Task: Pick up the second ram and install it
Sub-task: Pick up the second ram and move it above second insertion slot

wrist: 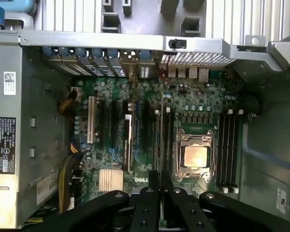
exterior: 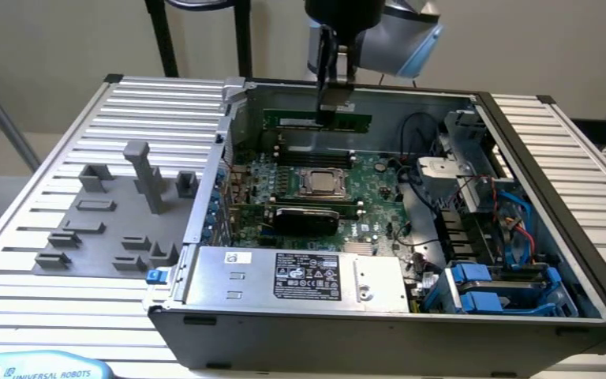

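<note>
Exterior view first: we see the tool (exterior: 331, 110) reaching down into the open computer case (exterior: 555, 260), its fingers clamped on the top edge of the second ram (exterior: 287, 118). The green stick hangs upright and level, past the CPU socket (exterior: 324, 181) and near the case's back wall, over the black memory slots (exterior: 301, 146) on that side of the socket. Its lower edge does not touch a slot. On the socket's near side lies the power supply (exterior: 297, 276). From the wrist view, we look down past the tool (wrist: 160, 186), fingers drawn close together, onto the motherboard (wrist: 111, 96), with memory slots flanking the CPU socket (wrist: 195, 155). The case stands on the slatted bench (exterior: 29, 197).
</note>
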`<state>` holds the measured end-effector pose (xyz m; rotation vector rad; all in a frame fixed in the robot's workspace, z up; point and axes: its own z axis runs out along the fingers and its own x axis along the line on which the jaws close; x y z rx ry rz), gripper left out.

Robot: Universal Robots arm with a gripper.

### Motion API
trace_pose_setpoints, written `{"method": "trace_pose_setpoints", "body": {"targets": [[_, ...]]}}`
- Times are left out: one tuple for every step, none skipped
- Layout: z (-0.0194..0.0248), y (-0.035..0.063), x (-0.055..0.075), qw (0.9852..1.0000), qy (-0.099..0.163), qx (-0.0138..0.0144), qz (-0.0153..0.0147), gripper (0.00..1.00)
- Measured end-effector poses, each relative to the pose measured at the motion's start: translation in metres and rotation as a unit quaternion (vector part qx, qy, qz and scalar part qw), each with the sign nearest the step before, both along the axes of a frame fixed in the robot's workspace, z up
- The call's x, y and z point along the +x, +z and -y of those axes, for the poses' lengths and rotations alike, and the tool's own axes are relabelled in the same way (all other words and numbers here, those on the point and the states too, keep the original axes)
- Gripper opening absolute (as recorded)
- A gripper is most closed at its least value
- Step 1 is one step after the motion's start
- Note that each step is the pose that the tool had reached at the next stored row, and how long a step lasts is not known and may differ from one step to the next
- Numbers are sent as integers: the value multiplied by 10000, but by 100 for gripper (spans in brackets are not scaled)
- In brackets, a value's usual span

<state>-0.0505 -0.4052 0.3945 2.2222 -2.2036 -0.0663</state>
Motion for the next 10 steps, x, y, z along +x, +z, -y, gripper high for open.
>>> {"method": "trace_pose_setpoints", "body": {"targets": [[-31,-18,22,10000,0,0,0,13],[-59,-36,42,10000,0,0,0,13],[-82,-55,61,10000,0,0,0,13],[-102,-72,77,10000,0,0,0,13],[-120,-91,91,10000,0,0,0,13],[-136,-109,104,10000,-1,0,0,13],[-150,-127,114,10000,-3,0,0,13],[-162,-145,122,10000,-6,0,0,13],[-175,-164,130,10000,-10,0,0,13],[-188,-182,138,10000,-14,1,0,13]]}}
